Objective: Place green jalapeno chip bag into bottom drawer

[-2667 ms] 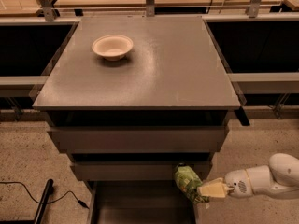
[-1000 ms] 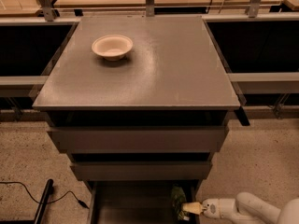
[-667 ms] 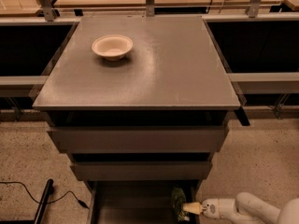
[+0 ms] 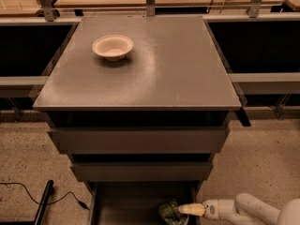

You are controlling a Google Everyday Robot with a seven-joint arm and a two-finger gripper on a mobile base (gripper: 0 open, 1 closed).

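In the camera view, the bottom drawer [image 4: 126, 205] stands pulled out at the lower edge of the frame, its grey floor showing beneath the two upper drawers [image 4: 140, 139]. The bag [image 4: 167, 213] is low inside it, on the right side near the right wall. It is a crumpled green shape that seems to rest on or just above the floor, but the frame edge cuts off its lower part, so I cannot tell whether it touches down. The claw [image 4: 183, 209] comes in from the right on the white arm [image 4: 243, 209] and its tip meets the bag; it is open and has let go of the bag. The bowl [image 4: 112, 47] sits well apart on the bench [image 4: 178, 74] and has no part in this job. In my judgement the carry is done and the bag is within the drawer's walls. What is left is drawing the claw out without dragging the bag along. The task does not ask for shutting the drawer.
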